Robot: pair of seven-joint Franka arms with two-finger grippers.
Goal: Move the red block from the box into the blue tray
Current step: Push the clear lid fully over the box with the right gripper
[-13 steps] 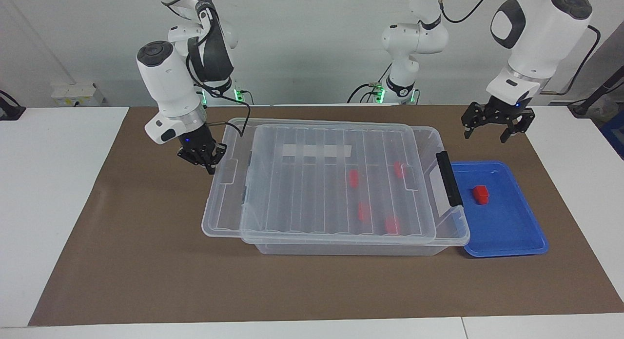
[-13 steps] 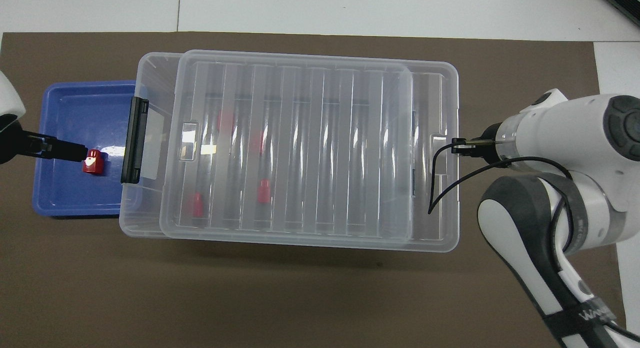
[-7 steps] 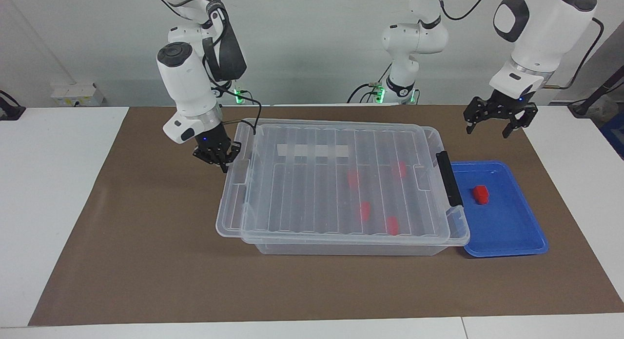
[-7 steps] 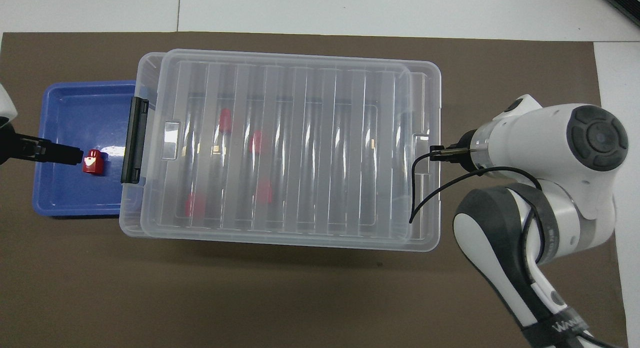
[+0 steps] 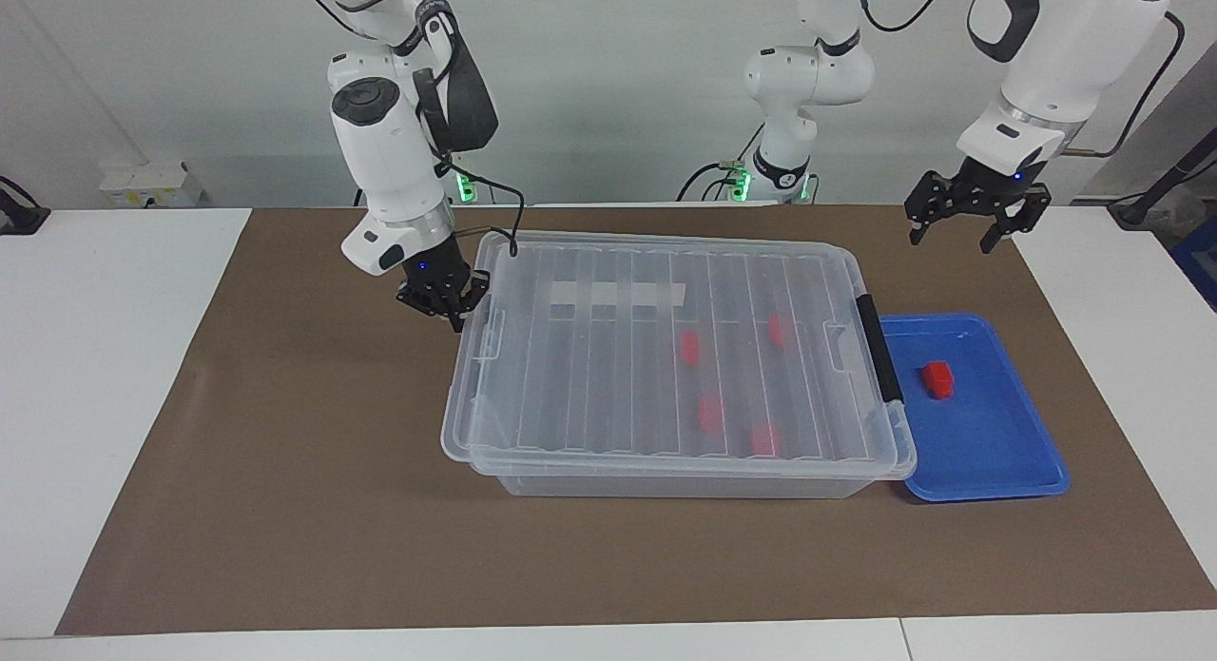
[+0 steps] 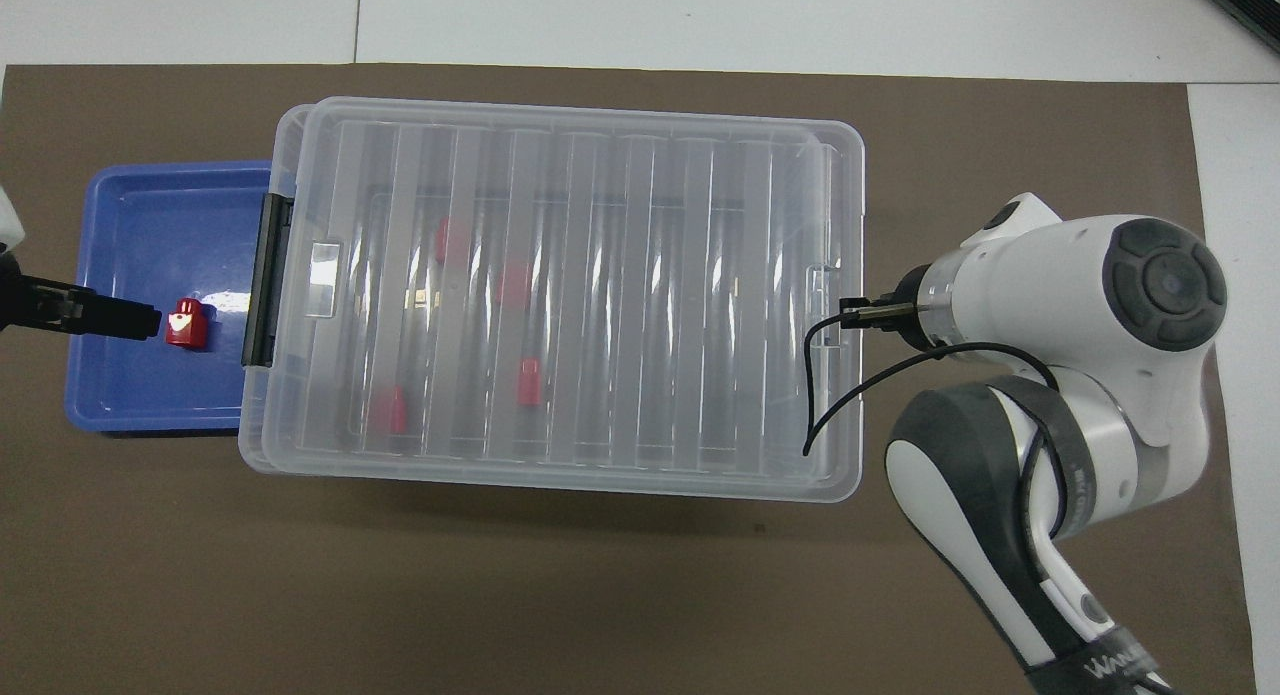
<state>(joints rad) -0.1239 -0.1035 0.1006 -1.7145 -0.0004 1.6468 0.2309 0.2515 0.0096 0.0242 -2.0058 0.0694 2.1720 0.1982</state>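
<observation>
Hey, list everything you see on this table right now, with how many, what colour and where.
box: one, clear, lid on, mid-mat.
red blocks in the box: four, seen through the lid, toward the left arm's end.
red block: one, in the blue tray.
blue tray: one, beside the box's black latch.
mat: one, brown, on the white table.
right end effector: shut, at the lid's edge.
left end effector: open, waiting above the mat near the tray.

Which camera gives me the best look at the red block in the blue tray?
The facing view: the red block sits unobstructed in the blue tray. In the overhead view the left gripper, raised above the tray, sits right against the block's edge.
</observation>
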